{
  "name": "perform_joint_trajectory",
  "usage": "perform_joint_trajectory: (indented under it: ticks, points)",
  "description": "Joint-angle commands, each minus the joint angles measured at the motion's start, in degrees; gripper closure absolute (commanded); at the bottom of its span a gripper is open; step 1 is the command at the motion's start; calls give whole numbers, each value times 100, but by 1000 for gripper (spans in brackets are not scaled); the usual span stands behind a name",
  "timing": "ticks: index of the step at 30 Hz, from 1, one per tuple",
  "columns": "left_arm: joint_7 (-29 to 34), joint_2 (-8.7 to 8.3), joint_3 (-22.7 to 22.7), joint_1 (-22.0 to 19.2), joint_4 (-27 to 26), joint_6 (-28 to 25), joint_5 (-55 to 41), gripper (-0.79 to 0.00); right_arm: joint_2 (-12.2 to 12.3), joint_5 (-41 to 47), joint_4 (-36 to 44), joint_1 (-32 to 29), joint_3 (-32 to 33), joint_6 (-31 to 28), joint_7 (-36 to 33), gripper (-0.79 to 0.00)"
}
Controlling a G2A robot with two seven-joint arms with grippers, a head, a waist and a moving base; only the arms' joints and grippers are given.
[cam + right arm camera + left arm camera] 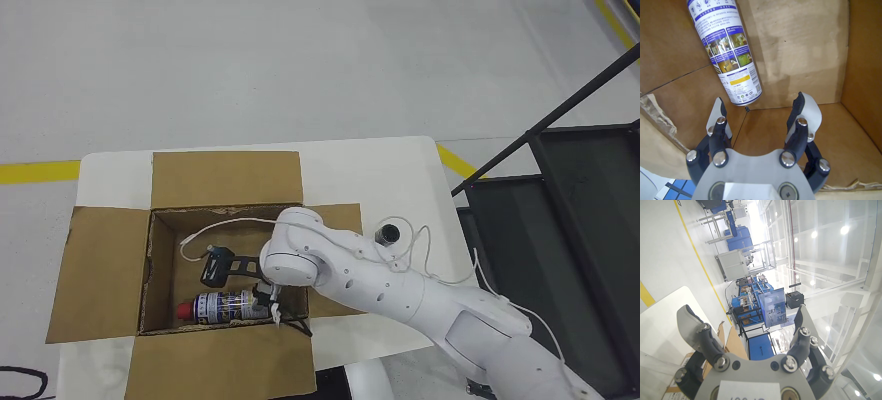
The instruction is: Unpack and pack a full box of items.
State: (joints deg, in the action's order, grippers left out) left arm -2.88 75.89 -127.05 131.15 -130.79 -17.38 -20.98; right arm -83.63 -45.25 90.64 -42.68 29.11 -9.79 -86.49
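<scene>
An open cardboard box (227,178) stands on the white table (380,170). Inside it lies a white and blue spray can (225,306) with a red cap. My right gripper (761,106) is down inside the box (800,47), open, with nothing between its fingers. The base of the spray can (728,51) lies just ahead of its fingertips, on the box floor. In the top view the right gripper (270,298) sits at the can's end. My left gripper (743,313) is open and empty, pointing out at the room above the table edge.
A small dark cylinder (388,235) stands on the table right of the box. A black metal rack (560,230) is beyond the table's right side. Box flaps (734,340) and a labelled carton (691,361) lie below the left gripper.
</scene>
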Motion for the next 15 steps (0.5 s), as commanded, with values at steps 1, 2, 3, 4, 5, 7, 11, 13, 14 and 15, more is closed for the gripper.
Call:
perform_joint_trajectory:
  ticks: [1, 2, 3, 4, 5, 7, 11, 13, 14, 15]
  points:
    - [0, 0, 0, 0, 0, 0, 0, -785, -29, 48, -65, 35, -63, -67, 16, -650]
    - [0, 0, 0, 0, 0, 0, 0, -785, -44, 66, -91, 53, -92, -103, 32, -656]
    - [0, 0, 0, 0, 0, 0, 0, -785, -59, 120, -129, 60, -115, -120, 47, -656]
    - [0, 0, 0, 0, 0, 0, 0, -785, -75, 162, -167, 76, -149, -151, 25, -656]
    - [0, 0, 0, 0, 0, 0, 0, -785, -90, 223, -202, 87, -170, -170, 23, -659]
    - [0, 0, 0, 0, 0, 0, 0, -785, -118, 294, -272, 121, -209, -201, 18, -662]
    - [0, 0, 0, 0, 0, 0, 0, -785, -172, 368, -396, 175, -301, -235, 36, -650]
    - [0, 0, 0, 0, 0, 0, 0, -785, -201, 407, -477, 190, -352, -256, 74, -656]
    - [0, 0, 0, 0, 0, 0, 0, -785, -211, 421, -500, 195, -369, -269, 91, -656]
    - [0, 0, 0, 0, 0, 0, 0, -785, -225, 426, -542, 204, -391, -277, 120, -653]
